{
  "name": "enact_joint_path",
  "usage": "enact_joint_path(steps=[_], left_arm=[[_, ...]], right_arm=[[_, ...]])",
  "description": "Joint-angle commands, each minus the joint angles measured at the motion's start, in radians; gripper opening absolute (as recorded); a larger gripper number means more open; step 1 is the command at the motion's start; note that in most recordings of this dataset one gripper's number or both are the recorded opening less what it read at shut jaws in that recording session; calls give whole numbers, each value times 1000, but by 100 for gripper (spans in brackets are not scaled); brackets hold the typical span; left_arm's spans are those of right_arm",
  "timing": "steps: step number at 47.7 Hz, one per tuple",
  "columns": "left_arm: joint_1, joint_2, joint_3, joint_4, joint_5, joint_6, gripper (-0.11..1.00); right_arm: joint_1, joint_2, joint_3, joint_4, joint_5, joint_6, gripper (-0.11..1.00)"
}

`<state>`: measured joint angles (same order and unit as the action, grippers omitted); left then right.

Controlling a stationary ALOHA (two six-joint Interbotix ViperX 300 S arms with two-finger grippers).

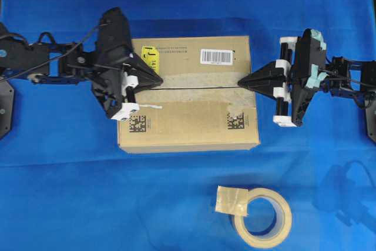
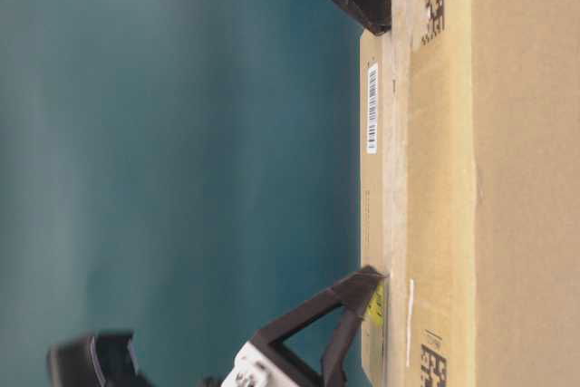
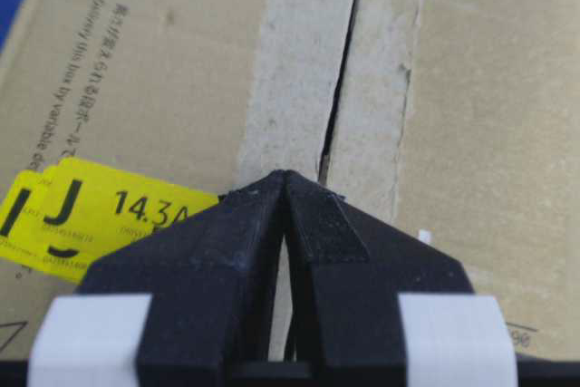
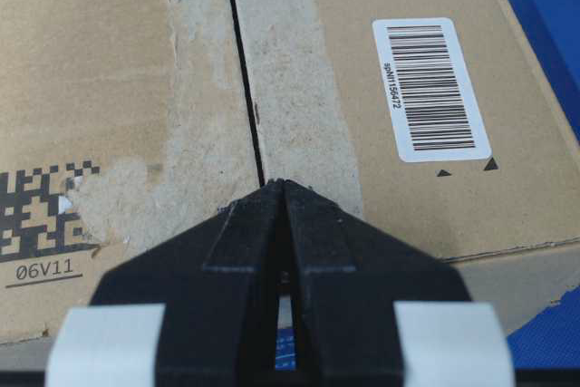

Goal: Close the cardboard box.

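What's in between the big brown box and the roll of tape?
Only bare blue cloth. The overhead view shows an open strip of it between the cardboard box and the tape roll; nothing sits there.

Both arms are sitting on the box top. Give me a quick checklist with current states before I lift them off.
1. Top flaps of the large brown corrugated cardboard box lie flat: ok in the overhead view.
2. Centre seam between the flaps is a narrow, straight line: ok, though a thin dark gap shows.
3. Left gripper is shut, tip at the seam's left end: ok.
4. Right gripper is shut, tip at the seam's right end: ok.
5. Grippers pressing down or only touching: cannot tell.
6. Beige masking tape roll lies apart from the box, on the blue cloth: ok.
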<state>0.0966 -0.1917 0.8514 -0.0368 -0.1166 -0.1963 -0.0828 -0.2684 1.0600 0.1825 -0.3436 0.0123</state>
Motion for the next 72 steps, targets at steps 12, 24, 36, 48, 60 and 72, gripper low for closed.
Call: enact_joint_path(steps=[12, 24, 36, 48, 60, 72], left_arm=[[-12, -74, 236, 2, -495, 3, 0], [-46, -64, 328, 2, -667, 52, 0], [-57, -35, 339, 2, -675, 94, 0], [-57, 23, 336, 2, -683, 94, 0], [-57, 41, 333, 2, -683, 95, 0], [-57, 41, 331, -2, -683, 94, 0]], right_arm=[[-6, -6, -9, 0, 5, 0, 0], [-6, -6, -11, 0, 5, 0, 0], [-6, -6, -9, 0, 5, 3, 0], [-6, -6, -9, 0, 5, 3, 0], [-6, -6, -11, 0, 5, 5, 0], [-2, -6, -9, 0, 5, 3, 0]])
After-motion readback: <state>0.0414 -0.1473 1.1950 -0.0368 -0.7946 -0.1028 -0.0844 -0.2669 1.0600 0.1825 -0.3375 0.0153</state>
